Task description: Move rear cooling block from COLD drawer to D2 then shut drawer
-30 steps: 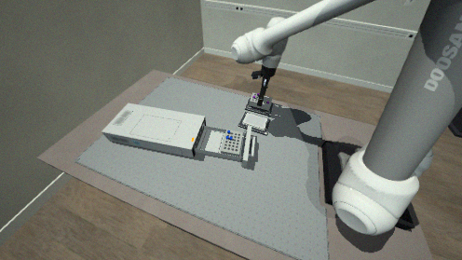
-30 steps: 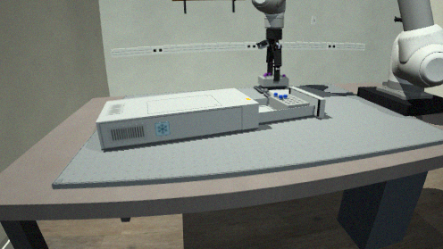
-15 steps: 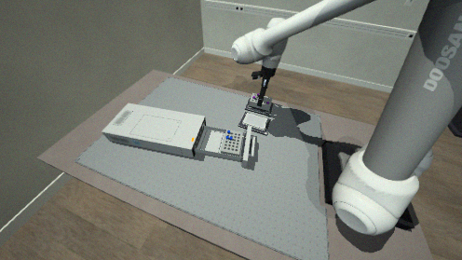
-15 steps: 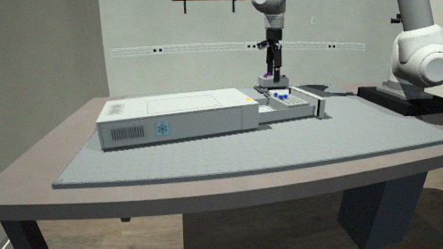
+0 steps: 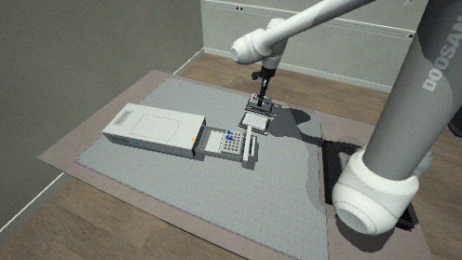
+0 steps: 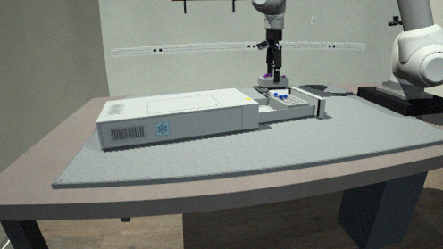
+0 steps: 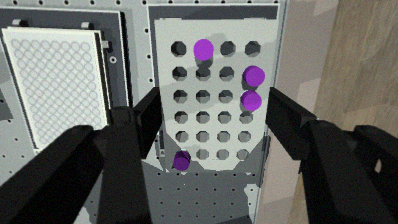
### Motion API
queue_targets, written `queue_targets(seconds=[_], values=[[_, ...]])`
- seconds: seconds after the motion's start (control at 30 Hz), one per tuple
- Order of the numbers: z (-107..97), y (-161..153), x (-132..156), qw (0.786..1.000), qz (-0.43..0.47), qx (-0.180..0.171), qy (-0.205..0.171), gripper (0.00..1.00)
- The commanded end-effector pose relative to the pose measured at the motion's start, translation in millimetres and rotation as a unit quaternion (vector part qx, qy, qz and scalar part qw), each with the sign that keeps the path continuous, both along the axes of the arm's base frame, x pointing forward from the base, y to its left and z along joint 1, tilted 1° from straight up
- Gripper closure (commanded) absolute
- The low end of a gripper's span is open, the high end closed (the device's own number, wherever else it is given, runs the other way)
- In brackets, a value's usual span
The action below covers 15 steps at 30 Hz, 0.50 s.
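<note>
My gripper (image 7: 213, 102) is shut on the rear cooling block (image 7: 215, 95), a grey block with rows of bores, gripping its two long sides. Several purple tubes stand in its bores, such as one at the far end (image 7: 203, 49) and one at the near corner (image 7: 182, 160). The block (image 5: 263, 104) is level and sits low over deck slot D2, beyond D1; I cannot tell whether it touches the deck. COLD (image 5: 154, 129) has its drawer open, with the front block (image 5: 231, 143) and its blue tubes inside. The rear place in the drawer (image 5: 212, 140) is empty. COLD's orange lamp (image 5: 192, 139) is lit.
A white well plate (image 7: 57, 82) (image 5: 255, 121) lies on slot D1, right beside the held block. The drawer handle (image 5: 249, 147) sticks out toward the robot base (image 5: 373, 195). The deck edge and wooden table lie just beyond the block (image 7: 320, 60).
</note>
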<state>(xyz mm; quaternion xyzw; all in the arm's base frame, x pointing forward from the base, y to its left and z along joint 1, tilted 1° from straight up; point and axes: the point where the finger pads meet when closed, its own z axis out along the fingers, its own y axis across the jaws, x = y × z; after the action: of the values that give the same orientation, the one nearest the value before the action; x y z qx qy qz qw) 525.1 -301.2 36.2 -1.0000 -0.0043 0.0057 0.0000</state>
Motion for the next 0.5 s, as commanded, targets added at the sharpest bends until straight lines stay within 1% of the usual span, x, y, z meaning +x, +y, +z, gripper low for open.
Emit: queue_targets(seconds=[0.0, 0.47], values=[[-0.6, -3.0, -1.0, 1.000, 0.001, -0.002, 0.000, 0.90], [-2.6, -3.1, -0.9, 1.000, 0.001, -0.002, 0.000, 0.90]])
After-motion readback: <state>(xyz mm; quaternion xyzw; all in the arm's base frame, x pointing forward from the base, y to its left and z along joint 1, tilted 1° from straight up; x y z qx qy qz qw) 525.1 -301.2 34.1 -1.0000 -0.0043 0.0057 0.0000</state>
